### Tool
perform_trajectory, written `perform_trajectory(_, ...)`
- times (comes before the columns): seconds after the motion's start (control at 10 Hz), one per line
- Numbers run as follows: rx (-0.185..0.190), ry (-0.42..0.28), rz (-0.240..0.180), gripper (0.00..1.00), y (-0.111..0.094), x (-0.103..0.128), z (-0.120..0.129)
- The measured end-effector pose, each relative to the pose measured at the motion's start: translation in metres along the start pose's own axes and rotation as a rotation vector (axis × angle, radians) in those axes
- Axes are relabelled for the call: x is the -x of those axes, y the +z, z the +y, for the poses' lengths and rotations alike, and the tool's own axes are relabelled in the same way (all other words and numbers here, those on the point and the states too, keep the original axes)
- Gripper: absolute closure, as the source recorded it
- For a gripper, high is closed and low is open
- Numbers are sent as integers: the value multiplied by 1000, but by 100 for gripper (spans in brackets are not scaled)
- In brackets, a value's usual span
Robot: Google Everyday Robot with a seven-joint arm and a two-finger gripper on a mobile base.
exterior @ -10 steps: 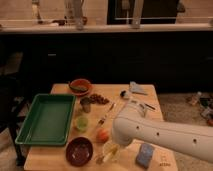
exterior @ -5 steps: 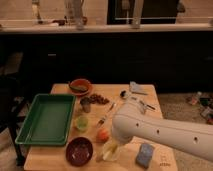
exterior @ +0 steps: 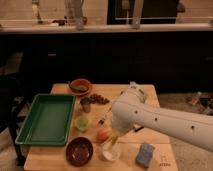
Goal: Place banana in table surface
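Note:
The pale yellow banana (exterior: pixel 113 144) hangs slanted in the air over the front of the light tan table surface (exterior: pixel 150 137). Its lower end is above a small pale dish (exterior: pixel 109 153), just right of the round orange-red fruit (exterior: pixel 103 134). My white arm (exterior: pixel 155 120) reaches in from the right. The gripper (exterior: pixel 118 134) is at the arm's low end, right at the banana's upper end and mostly hidden under the wrist. It holds the banana.
A green tray (exterior: pixel 47 119) fills the left side. There is an orange bowl (exterior: pixel 80 86) at the back, with dark nuts (exterior: pixel 99 99), a small cup (exterior: pixel 86 104) and a green cup (exterior: pixel 81 121) in the middle. A dark red bowl (exterior: pixel 79 150) and a blue sponge (exterior: pixel 145 154) sit at the front.
The arm has moved up and toward the back of the table. The banana has moved with it; the other things stay where they were.

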State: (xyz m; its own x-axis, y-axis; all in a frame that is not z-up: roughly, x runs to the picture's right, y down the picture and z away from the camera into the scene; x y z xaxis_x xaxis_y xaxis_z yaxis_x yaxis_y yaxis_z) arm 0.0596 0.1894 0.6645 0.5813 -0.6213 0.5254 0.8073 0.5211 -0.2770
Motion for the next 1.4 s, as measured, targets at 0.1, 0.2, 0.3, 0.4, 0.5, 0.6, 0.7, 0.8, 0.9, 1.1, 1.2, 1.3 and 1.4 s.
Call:
perform_trajectory(0.1, 2, -22, -3, 99, -1, -15, -8)
perform_trajectory(0.2, 9, -43, -7, 99, -2, -24, -12)
perform_trajectory(0.3, 17, -69, -14, 99, -3, -34, -16)
perform_trajectory(0.4, 26, -87, -20, 99, -3, -41, -17)
perform_trajectory(0.5, 34, -99, -27, 99, -3, -47, -17)
perform_trajectory(0.6, 41, -114, -36, 99, 0, -53, -19)
perform_trajectory(0.7, 52, -134, -45, 99, 5, -58, -21)
perform_trajectory(0.8, 59, -145, -49, 99, 10, -61, -23)
perform_trajectory(0.9, 62, -146, -43, 99, 13, -65, -23)
perform_trajectory(1.1, 45, -142, -24, 99, 23, -80, -25)
perform_trajectory(1.2, 42, -150, -28, 99, 29, -86, -31)
perform_trajectory(1.3, 46, -159, -28, 99, 35, -94, -36)
perform_trajectory(1.4, 55, -172, -34, 99, 41, -100, -42)
